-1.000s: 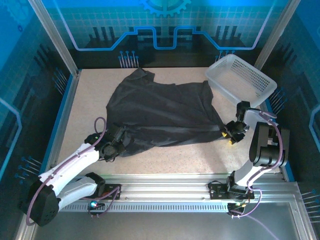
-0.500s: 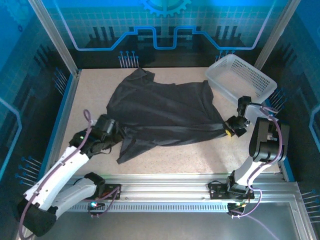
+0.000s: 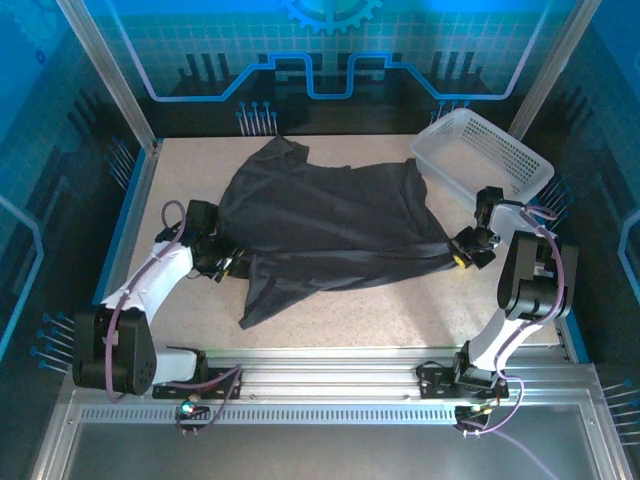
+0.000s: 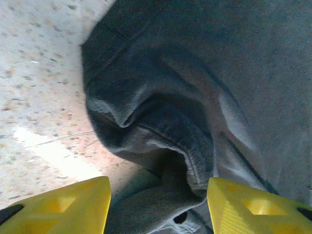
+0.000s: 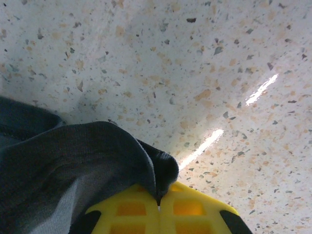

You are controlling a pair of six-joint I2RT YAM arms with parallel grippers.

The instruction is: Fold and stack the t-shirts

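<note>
The surface [image 3: 370, 310] before me was pale and speckled. A dark t-shirt [image 3: 320, 220] lay rumpled across its middle, one tail trailing toward my bases. A white lattice basket [image 3: 487, 158] sat at the far right corner, seemingly just clear of the cloth.

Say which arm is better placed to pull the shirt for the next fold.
Right, probably. The right gripper is shut on a corner of the t-shirt; the left gripper is open over the bunched edge, gripping nothing.
</note>
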